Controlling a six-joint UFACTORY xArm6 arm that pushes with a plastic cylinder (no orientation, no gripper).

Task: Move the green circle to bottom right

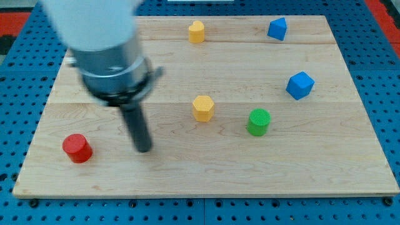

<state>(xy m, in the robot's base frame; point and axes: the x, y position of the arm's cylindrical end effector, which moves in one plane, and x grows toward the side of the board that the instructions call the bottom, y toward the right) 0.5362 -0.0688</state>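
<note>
Our tip (144,150) rests on the wooden desk (206,169) in the lower left of the frame, just to the right of the red cylinder (77,148) and not touching it. The tool is a plain rod, so it has no jaws to part or close, and it holds nothing.

The green circle (258,122), a short cylinder, stands right of centre, well to the right of our tip. Near it on its left sits 1 yellow hexagonal block (203,107). A yellow heart-shaped block (197,31) sits at the upper middle edge.

We see 2 blue blocks with angular faces: 1 (277,29) at the upper right, the other (300,85) on the right, above the green circle. We see no containers; all 6 blocks stand directly on the desk.
</note>
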